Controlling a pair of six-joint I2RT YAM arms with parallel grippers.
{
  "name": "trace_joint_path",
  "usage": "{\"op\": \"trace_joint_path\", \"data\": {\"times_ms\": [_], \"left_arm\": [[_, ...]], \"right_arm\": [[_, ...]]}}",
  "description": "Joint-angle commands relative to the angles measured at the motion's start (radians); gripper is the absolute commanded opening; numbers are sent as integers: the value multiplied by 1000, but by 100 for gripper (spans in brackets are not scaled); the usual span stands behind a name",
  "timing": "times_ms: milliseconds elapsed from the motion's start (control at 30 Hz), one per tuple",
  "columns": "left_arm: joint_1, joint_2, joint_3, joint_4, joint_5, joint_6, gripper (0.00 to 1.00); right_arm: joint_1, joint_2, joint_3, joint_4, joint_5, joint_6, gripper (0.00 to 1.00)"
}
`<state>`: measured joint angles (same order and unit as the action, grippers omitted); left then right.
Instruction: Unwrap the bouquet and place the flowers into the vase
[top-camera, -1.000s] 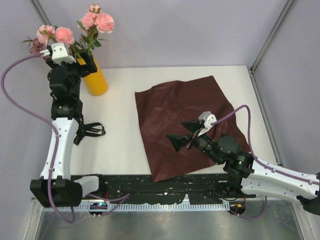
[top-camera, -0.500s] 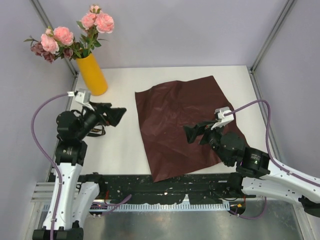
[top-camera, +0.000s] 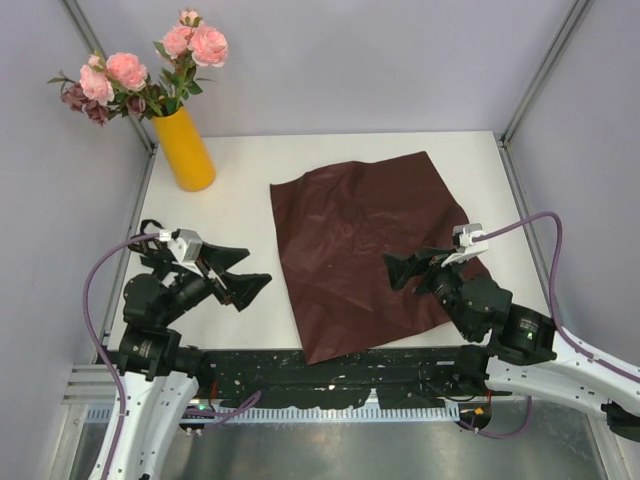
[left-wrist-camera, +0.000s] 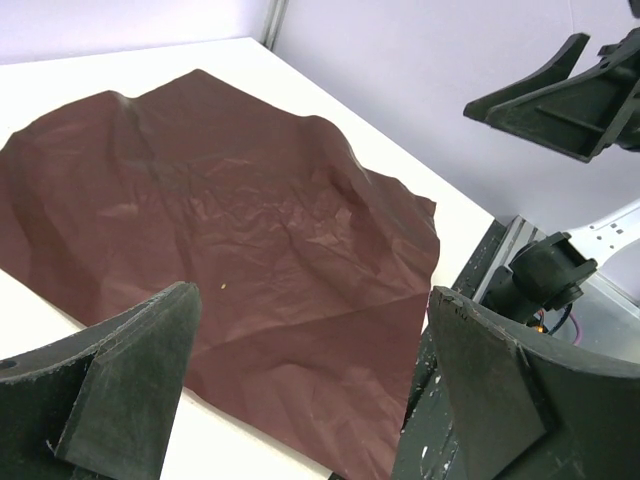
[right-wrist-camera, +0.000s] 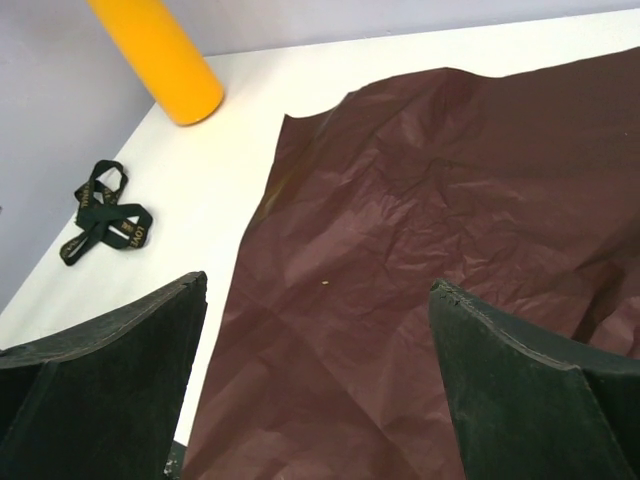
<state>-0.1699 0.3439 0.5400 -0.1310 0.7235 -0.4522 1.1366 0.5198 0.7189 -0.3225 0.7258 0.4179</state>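
The flowers (top-camera: 140, 72), pink roses and mauve blooms on leafy stems, stand in the yellow-orange vase (top-camera: 187, 150) at the table's far left corner. Only the vase's lower part (right-wrist-camera: 156, 55) shows in the right wrist view. No bouquet remains bundled: its dark red wrapping paper (top-camera: 368, 240) lies spread flat mid-table. My left gripper (top-camera: 256, 270) hovers open near the front left, pointing at the paper (left-wrist-camera: 220, 220), nothing between its fingers (left-wrist-camera: 120, 370). My right gripper (top-camera: 392, 270) hangs open and empty over the paper's (right-wrist-camera: 420, 230) near right part.
The black ribbon (right-wrist-camera: 105, 212) lies loose on the white table (top-camera: 330, 155) left of the paper, hidden under my left arm in the top view. Grey walls and metal posts enclose the table. A black rail (top-camera: 340, 372) runs along the near edge.
My left arm has pulled away from the vase and come down to the near left of the table. My right gripper has drawn back to the right over the paper. Both stayed open.
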Motion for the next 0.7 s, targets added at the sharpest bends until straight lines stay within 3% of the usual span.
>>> {"op": "trace_joint_path", "data": {"times_ms": [0,667], "left_arm": [[-2,-26,-3,19,8,3,100],[-5,-37,2,-4,-12,12,100]], "right_arm": [[2,-26,-30,45,43,7,95],[2,-78,-1,-23,57,30,95]]}}
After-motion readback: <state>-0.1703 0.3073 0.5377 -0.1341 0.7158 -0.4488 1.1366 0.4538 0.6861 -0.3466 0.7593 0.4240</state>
